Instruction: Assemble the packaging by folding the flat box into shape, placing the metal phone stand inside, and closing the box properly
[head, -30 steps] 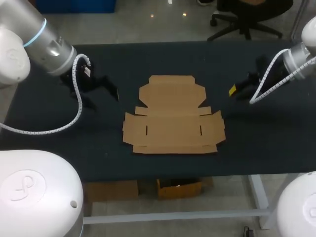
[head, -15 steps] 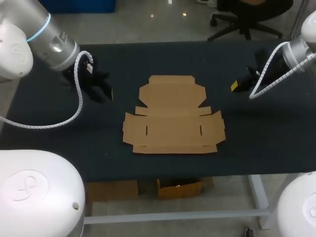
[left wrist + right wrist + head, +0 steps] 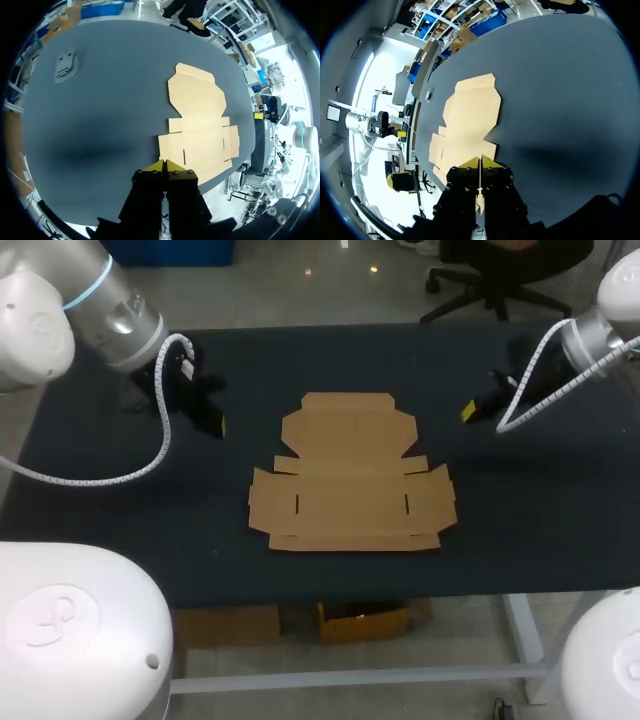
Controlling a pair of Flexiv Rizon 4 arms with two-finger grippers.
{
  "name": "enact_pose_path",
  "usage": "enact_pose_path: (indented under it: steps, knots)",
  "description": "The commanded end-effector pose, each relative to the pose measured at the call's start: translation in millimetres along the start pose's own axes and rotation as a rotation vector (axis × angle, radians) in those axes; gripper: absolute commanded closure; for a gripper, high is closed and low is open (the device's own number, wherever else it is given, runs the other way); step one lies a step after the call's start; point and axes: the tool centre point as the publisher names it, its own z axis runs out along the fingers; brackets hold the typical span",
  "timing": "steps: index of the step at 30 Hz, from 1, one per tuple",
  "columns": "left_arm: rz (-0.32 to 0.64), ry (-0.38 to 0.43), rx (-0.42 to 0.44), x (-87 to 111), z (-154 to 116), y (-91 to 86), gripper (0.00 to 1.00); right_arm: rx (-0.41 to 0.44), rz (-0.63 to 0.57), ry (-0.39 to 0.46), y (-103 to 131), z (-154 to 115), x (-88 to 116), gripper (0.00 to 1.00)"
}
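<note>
Flat cardboard box (image 3: 350, 475) lies unfolded mid-table (image 3: 300, 360). Left gripper (image 3: 164, 165) and right gripper (image 3: 480, 161) hover at either side, fingertips pressed together, holding nothing.

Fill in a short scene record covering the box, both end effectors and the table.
box: flat, unfolded, lying mid-table
left end effector: shut, empty, left of box, not touching it
right end effector: shut, empty, right of box, not touching it
table: dark top
grey item: on table, apart from box; possibly the phone stand
</note>
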Motion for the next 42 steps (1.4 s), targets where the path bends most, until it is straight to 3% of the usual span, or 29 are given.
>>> enact_pose_path:
  steps: [1, 24, 34, 42]
  knots:
    - [-0.007, 0.004, -0.015, -0.8, 12, -11.6, 1.0, 0.021, 0.015, 0.002, 7, 15, 1, 1.0]
    - [-0.024, 0.002, -0.011, -1.2, 13, -12.0, 1.0, 0.011, 0.05, 0.018, 6, 17, -2, 1.0]
    - [0.002, 0.017, -0.026, -6.6, 28, -24.1, 1.0, 0.038, 0.086, -0.015, 4, 25, -7, 1.0]
    - [0.041, 0.008, -0.03, -11.0, 42, -28.8, 1.0, 0.07, 0.107, -0.034, -11, 32, -11, 1.0]
